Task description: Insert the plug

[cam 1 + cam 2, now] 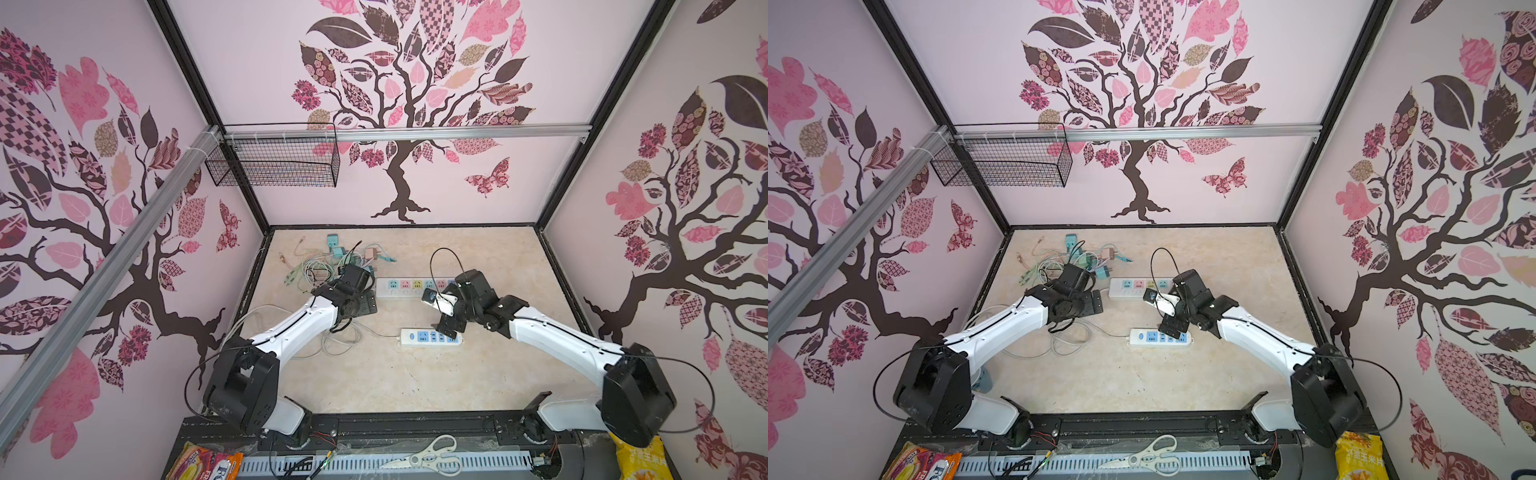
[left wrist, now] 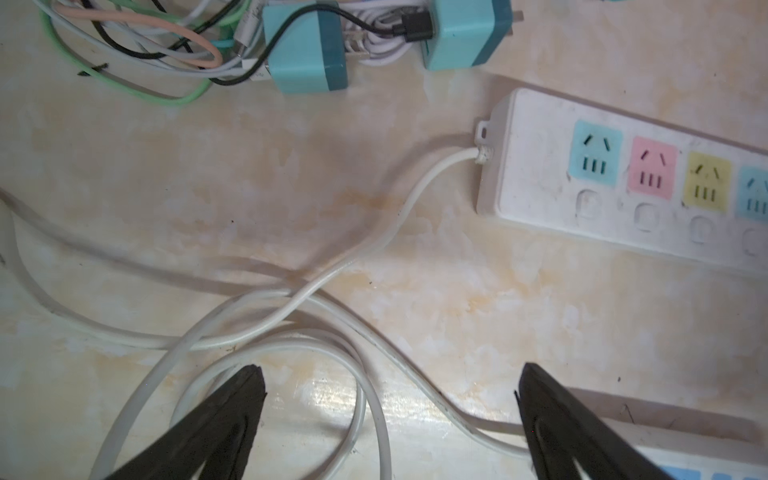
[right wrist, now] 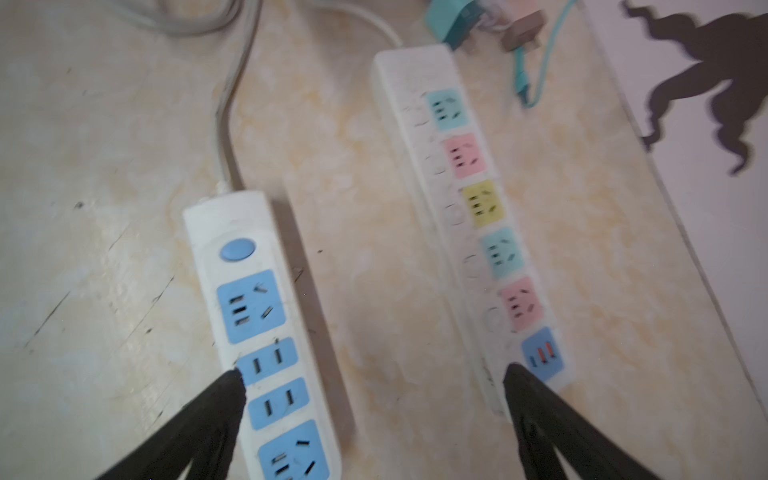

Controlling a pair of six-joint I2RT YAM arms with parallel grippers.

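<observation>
Teal plug adapters (image 2: 305,50) (image 2: 461,33) lie in a tangle of cables (image 1: 320,268) at the back left; nothing holds them. A white strip with coloured sockets (image 1: 409,288) (image 3: 469,208) lies mid-table, and a shorter strip with blue sockets (image 1: 430,337) (image 3: 257,324) lies nearer the front. My left gripper (image 2: 390,374) (image 1: 368,305) hangs open and empty over loops of white cord (image 2: 291,307), left of the coloured strip (image 2: 623,187). Open and empty, my right gripper (image 3: 374,376) (image 1: 446,327) hovers between the two strips, one finger (image 3: 224,399) over the blue strip.
A brown plug (image 3: 523,29) and a teal cable end (image 3: 521,83) lie beyond the coloured strip. A wire basket (image 1: 274,162) hangs on the back rail. Scissors (image 1: 432,457) and snack bags (image 1: 208,461) (image 1: 640,457) lie in front of the arm bases. Patterned walls close three sides.
</observation>
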